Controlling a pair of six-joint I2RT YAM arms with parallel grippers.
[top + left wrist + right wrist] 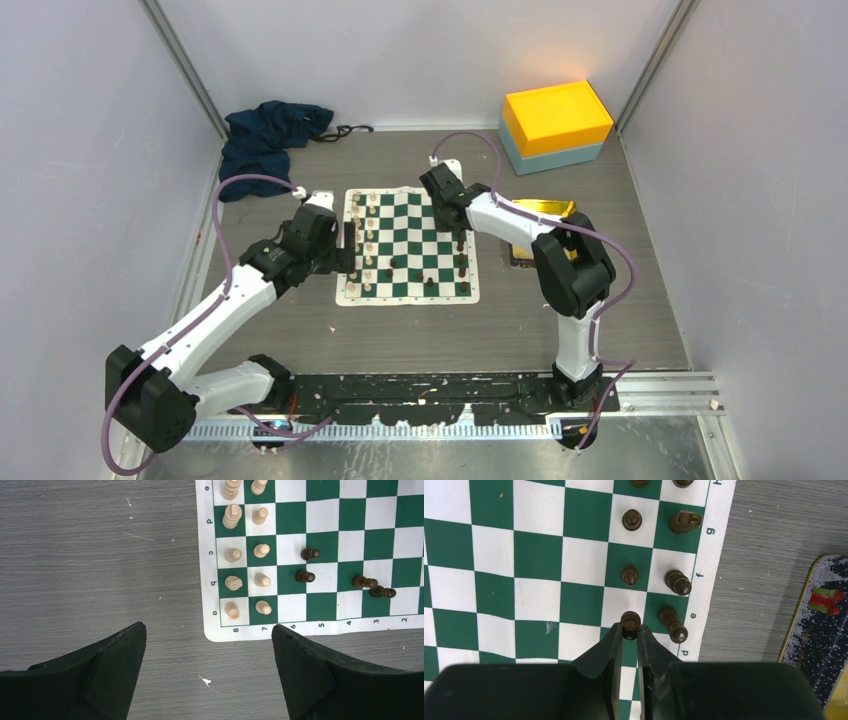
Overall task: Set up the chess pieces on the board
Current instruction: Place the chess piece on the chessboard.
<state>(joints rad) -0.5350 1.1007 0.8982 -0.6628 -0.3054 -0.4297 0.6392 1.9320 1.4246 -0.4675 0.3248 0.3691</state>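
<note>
Apparently pinching a dark pawn (631, 618) on the board (539, 555), e-file, with right gripper (631, 628) jaws. Light, rigid, tippy: best held at the stem. Holding left gripper (208, 626) jaws spread above counter (90, 555).

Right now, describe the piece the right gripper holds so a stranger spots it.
Find the green-and-white board and its lettered edge lined with dark pieces. One row in, level with letter e, stands a dark pawn. It alone is pinched by the right gripper.
</note>
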